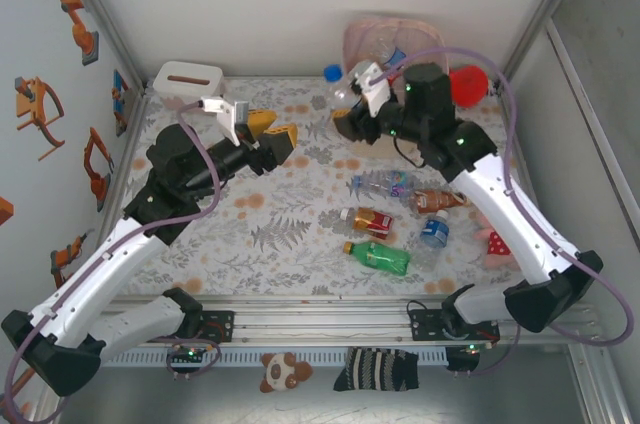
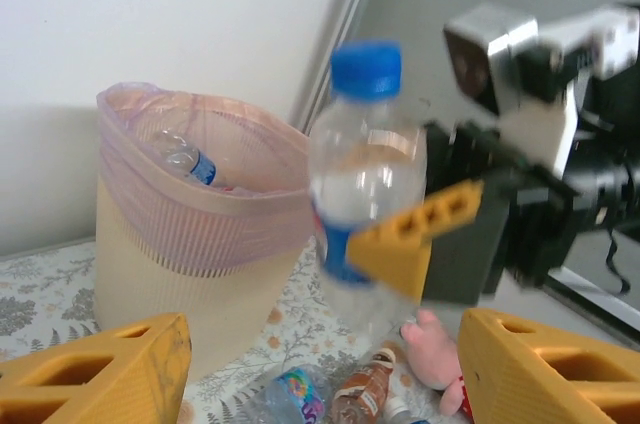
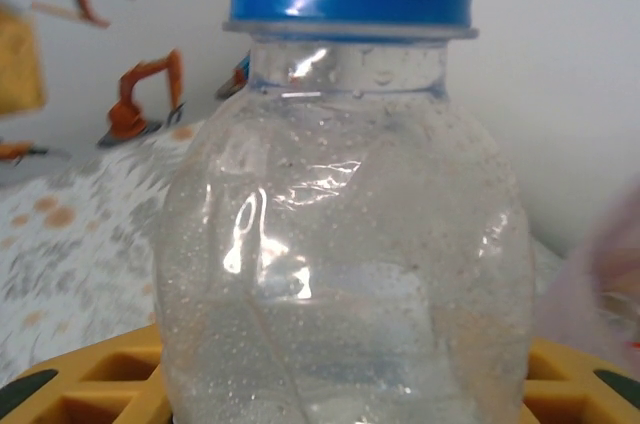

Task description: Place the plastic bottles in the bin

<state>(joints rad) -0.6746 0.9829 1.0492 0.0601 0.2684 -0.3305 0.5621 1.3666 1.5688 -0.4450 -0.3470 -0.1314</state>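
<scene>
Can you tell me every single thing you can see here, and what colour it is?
held bottle: 1, clear, blue cap, upright beside the bin
table bottles: 5, colourful-label, brown, red-label, blue-label, green, lying right of middle
binned bottle: at least 1, clear, blue label, inside the bin
bin: 1, pale pink-beige, far edge
tissue box: 1, white, far left corner
balloon-like toy: 1, red, right of the bin
soft toy: 1, pink and red, right edge
plush toy: 1, brown and white, below the near edge
striped cloth: 1, black and white, beside that plush
excavator stickers: several, orange, left wall
left gripper: 1, yellow, open, empty
right gripper: 1, yellow, shut on the held bottle
</scene>
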